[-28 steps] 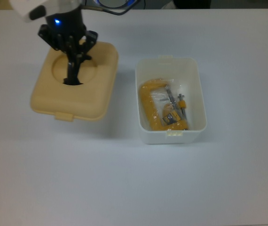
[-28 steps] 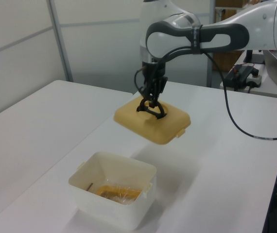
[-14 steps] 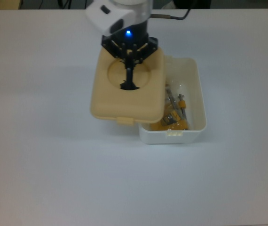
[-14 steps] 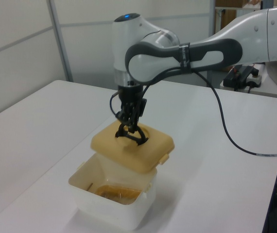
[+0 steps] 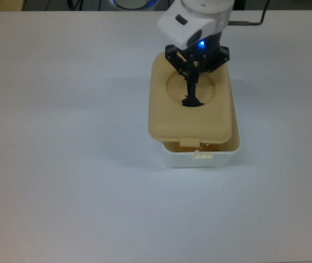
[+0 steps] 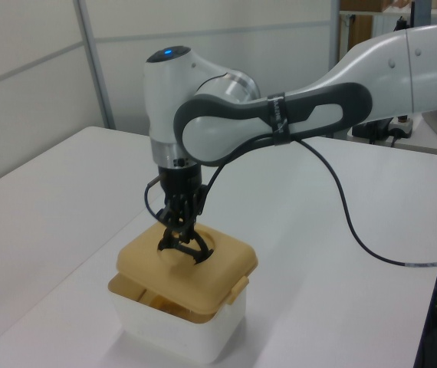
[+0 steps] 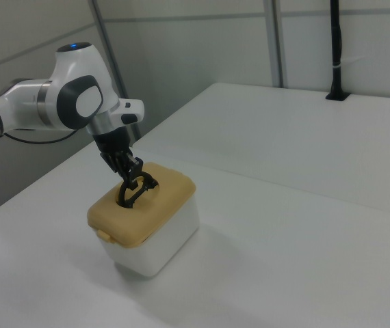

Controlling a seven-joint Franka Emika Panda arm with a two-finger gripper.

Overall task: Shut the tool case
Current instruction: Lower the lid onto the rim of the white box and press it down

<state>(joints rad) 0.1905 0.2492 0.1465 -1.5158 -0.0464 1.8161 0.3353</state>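
While tan plastic lid sits over white rectangular plastic tub, centre-right of top view, I see gripper pinching its black handle. Lid offset toward top view's left, lower-edge gap open. Risk: release now leaves latch unseated, lid skewed.

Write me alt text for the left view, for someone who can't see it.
A white robot arm's end effector holds the black handle of a tan lid over a white tool case tub. The lid sits askew, its near edge raised, with a gap on the left view's left. All stands on a white table.
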